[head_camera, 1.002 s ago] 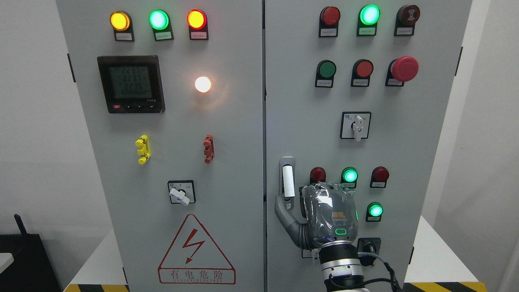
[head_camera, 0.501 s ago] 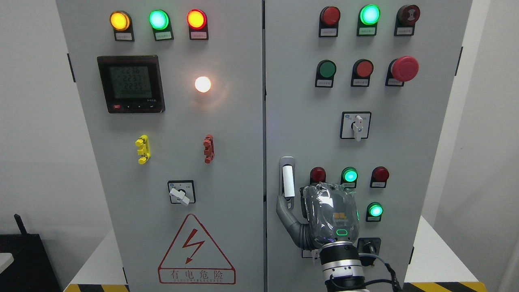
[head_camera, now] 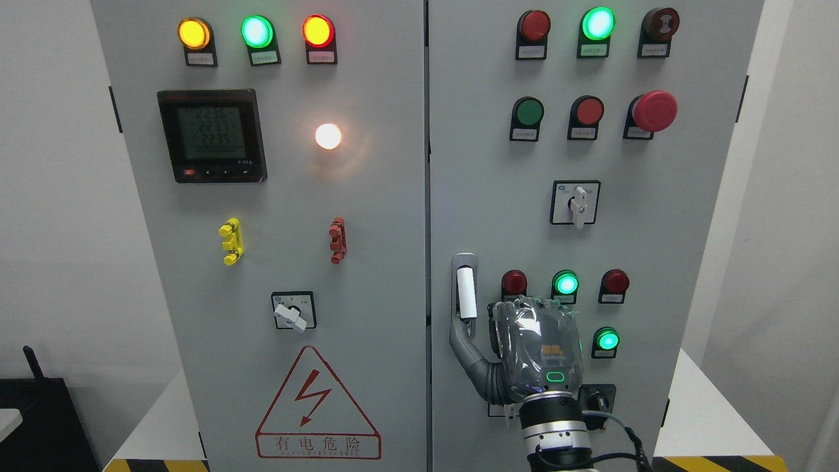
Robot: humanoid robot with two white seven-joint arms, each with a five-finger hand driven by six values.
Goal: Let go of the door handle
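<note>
The right hand point(head_camera: 534, 351) rises from the bottom edge against the right cabinet door point(head_camera: 655, 229), back toward the camera, its thumb stretched up-left to just below the white door handle point(head_camera: 465, 288); its other fingers are hidden, so their state cannot be told. Beyond on that door: three green lamps lit and two rotary switches across both doors.
</note>
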